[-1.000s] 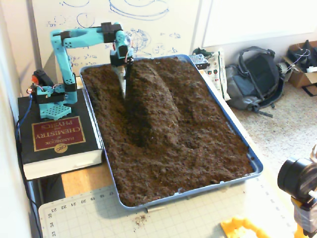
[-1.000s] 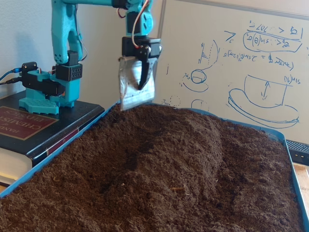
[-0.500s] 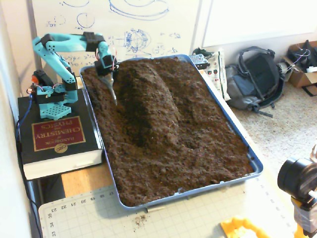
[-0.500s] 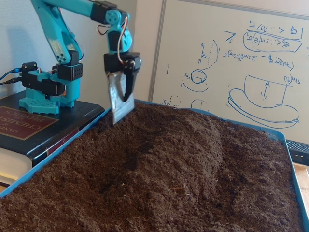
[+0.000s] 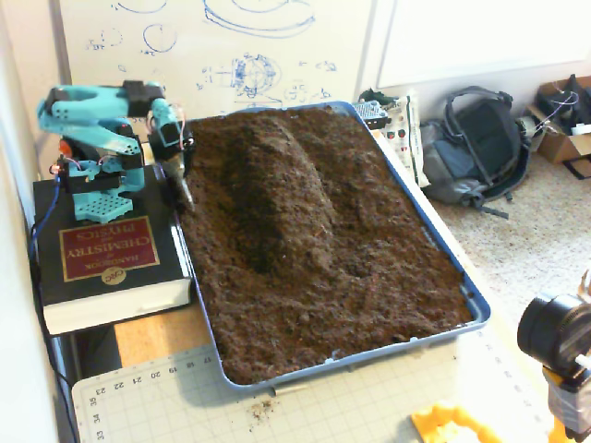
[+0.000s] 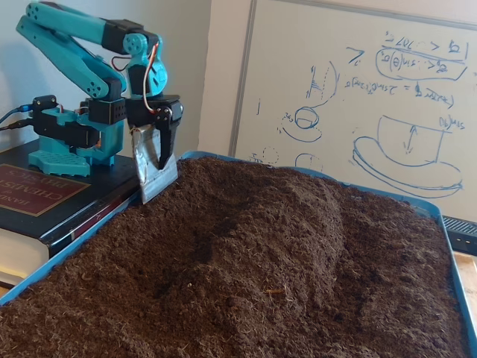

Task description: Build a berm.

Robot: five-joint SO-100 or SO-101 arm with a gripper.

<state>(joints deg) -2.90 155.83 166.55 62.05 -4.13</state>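
Observation:
The berm is a long rounded ridge of dark brown soil running from the tray's far end toward its middle; in the low fixed view the berm rises above the flat soil around it. My teal arm's gripper carries a flat silvery blade and hangs at the tray's far left rim, left of the ridge and apart from it. In the low fixed view the gripper points down, its black finger lying against the blade, with the blade's lower edge just above the soil by the rim.
The blue tray holds soil nearly to its rim. My arm's base stands on a thick black book left of the tray. A cutting mat, a backpack and a whiteboard surround it.
The arm has folded back and swung the gripper left, from over the ridge's far end to the tray's left rim, and lowered it.

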